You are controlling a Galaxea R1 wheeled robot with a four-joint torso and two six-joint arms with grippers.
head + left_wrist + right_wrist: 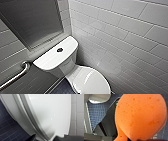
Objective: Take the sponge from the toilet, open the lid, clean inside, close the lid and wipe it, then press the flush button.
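The white toilet stands in the corner, with the round dark flush button in the middle of its tank top. The lid lies closed over the bowl. In the left wrist view the glossy lid is very close, and my left gripper is open, its dark fingertips spread across the lid's edge. The orange sponge looms large in the right wrist view, and my right gripper is shut on its lower end.
A metal grab bar runs along the left wall under a steel panel. White wall tiles close in on the right of the toilet. Dark blue floor tiles lie beside the bowl.
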